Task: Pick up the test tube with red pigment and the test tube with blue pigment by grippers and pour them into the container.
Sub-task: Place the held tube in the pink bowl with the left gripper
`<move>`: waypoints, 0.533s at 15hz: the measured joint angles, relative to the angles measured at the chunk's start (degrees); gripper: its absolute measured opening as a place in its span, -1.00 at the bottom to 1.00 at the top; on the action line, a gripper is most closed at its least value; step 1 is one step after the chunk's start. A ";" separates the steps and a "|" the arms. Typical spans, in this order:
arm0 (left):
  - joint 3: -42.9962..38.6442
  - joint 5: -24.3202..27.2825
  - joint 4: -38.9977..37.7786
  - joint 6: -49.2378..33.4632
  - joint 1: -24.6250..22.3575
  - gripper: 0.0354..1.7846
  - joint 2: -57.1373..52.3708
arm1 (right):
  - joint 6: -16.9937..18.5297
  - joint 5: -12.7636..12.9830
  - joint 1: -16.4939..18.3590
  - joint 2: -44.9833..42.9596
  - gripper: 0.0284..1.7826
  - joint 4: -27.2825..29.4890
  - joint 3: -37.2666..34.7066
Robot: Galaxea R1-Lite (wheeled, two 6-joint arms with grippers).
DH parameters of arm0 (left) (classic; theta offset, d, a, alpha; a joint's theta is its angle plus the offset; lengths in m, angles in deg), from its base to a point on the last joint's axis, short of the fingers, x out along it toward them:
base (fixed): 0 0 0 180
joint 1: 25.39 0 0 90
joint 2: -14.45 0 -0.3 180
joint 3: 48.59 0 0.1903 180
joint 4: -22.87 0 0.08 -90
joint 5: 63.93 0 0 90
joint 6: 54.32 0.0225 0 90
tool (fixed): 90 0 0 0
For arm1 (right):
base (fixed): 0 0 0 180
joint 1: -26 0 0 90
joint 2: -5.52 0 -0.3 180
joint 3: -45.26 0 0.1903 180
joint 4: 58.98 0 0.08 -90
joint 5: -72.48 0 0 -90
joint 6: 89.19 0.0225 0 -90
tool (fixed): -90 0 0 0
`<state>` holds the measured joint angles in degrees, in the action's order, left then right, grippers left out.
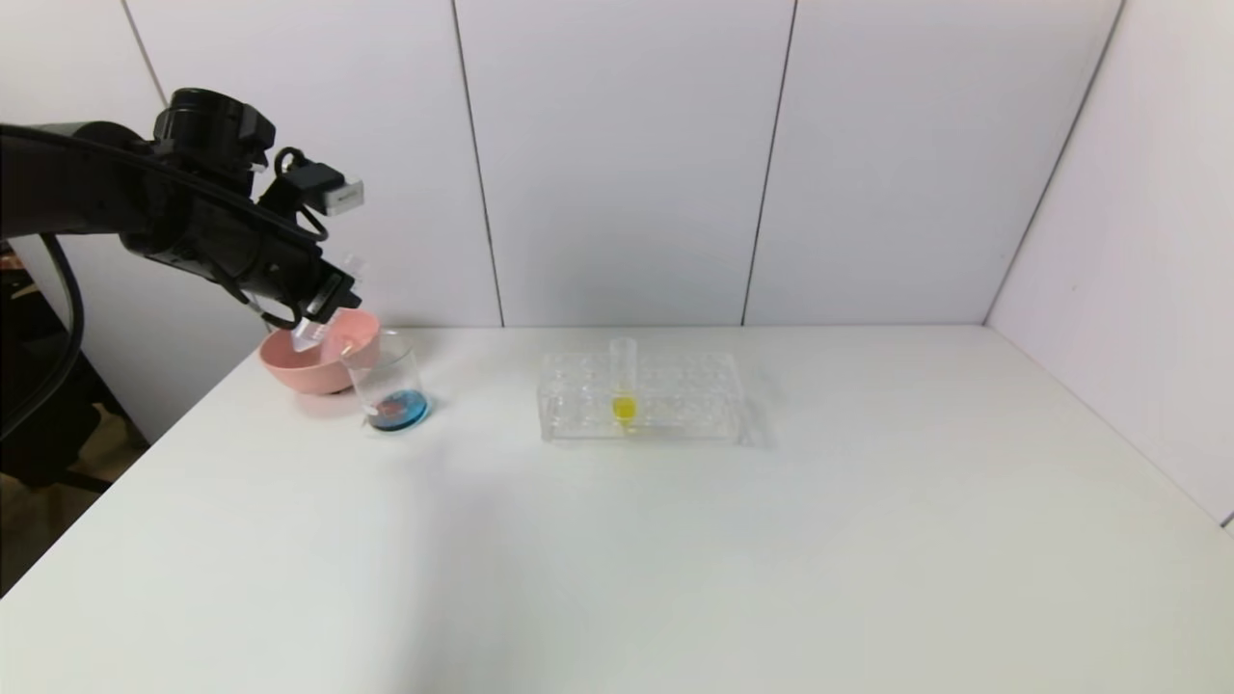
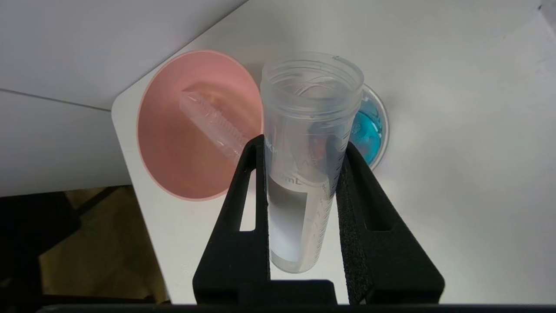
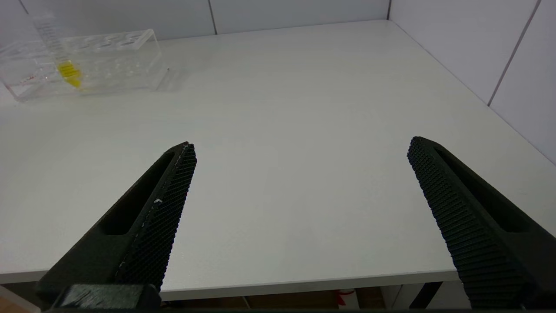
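At 10 o'clock on table (image 1: 675,540), left gripper (image 2: 304,148) hovers above pink bowl (image 1: 289,371) and container (image 1: 388,386), fingers (image 2: 254,195) clamped on near-empty test tube (image 2: 304,165). Which pigment tube held, cannot tell. Long axis tilted steeply, open mouth up and to the right. Container already shows blue with red trace. 1 emptied tube (image 2: 213,121) lies in bowl. Likely discard step: centre tube over bowl, lower, then release. Right gripper (image 3: 299,152) idle near table edge, fingers wide apart, holding nothing.
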<state>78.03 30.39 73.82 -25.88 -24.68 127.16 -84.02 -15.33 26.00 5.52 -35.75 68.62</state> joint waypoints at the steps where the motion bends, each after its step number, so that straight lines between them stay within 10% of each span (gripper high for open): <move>1: -4.50 0.21 -4.74 -3.75 -0.09 -0.51 -1.60 | -0.02 0.00 0.00 0.00 0.99 0.02 0.00; 8: -42.73 -12.59 -60.49 -24.70 -0.80 -0.51 -9.81 | -0.02 0.00 0.00 0.00 0.99 0.02 0.00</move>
<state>35.30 17.80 13.33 -50.57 -25.49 117.34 -84.05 -15.33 26.00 5.52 -35.72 68.62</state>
